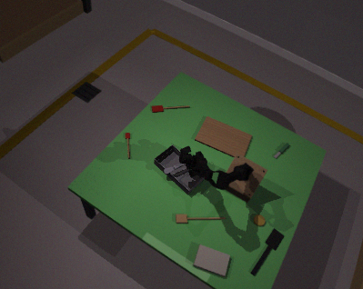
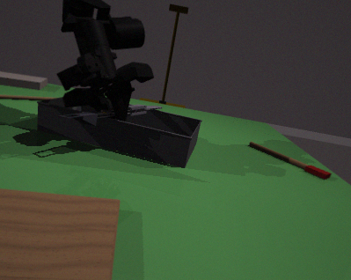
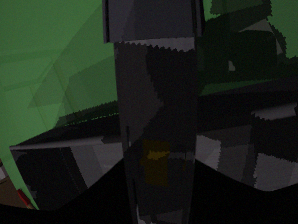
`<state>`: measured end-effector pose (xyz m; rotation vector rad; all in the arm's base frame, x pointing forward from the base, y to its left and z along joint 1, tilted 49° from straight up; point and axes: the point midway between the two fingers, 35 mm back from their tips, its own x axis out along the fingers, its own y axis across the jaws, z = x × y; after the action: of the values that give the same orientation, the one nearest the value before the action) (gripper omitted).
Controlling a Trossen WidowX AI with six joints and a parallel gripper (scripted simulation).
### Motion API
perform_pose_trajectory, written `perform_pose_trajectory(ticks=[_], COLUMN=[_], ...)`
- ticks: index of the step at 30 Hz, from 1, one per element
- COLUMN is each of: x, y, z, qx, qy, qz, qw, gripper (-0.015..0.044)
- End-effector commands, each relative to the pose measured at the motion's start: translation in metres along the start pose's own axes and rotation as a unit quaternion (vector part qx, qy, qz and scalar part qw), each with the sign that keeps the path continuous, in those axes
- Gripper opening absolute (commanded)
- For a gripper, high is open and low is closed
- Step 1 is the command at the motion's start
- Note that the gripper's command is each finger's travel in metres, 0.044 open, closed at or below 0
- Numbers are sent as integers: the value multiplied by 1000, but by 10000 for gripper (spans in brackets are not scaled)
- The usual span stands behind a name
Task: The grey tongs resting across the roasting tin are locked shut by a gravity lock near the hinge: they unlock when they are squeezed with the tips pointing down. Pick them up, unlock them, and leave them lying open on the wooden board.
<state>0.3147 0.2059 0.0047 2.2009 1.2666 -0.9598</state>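
Observation:
The grey tongs (image 1: 174,171) (image 2: 140,108) (image 3: 156,90) lie across the dark roasting tin (image 1: 162,159) (image 2: 134,137), which stands at the middle of the green table. My gripper (image 1: 186,164) (image 2: 104,102) (image 3: 153,159) is down at the tin and shut on the tongs, a finger on each side of the arms near the yellow lock (image 3: 157,160). The tongs' arms lie close together. The wooden board (image 1: 224,136) (image 2: 46,233) lies flat on the table a short way beyond the tin.
Two red spatulas (image 1: 157,108) (image 1: 127,136) lie left of the tin; one shows in the exterior view (image 2: 316,171). A wooden spatula (image 1: 183,218), a black spatula (image 1: 274,239), a grey block (image 1: 211,260) (image 2: 17,79) and an orange disc (image 1: 259,220) lie near the front.

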Motion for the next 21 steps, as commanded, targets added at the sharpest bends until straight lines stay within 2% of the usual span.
perform_pose_trajectory(ticks=[1, 8, 14, 21], x=[0, -6, -64, -67], y=[0, 4, 37, 39], z=[0, 0, 0, 0], qx=[0, 0, 0, 0], qy=[0, 0, 1, 1], qz=[-1, -1, 3, 3], qw=[1000, 1000, 1000, 1000], gripper=[42, -142, -150, -150])
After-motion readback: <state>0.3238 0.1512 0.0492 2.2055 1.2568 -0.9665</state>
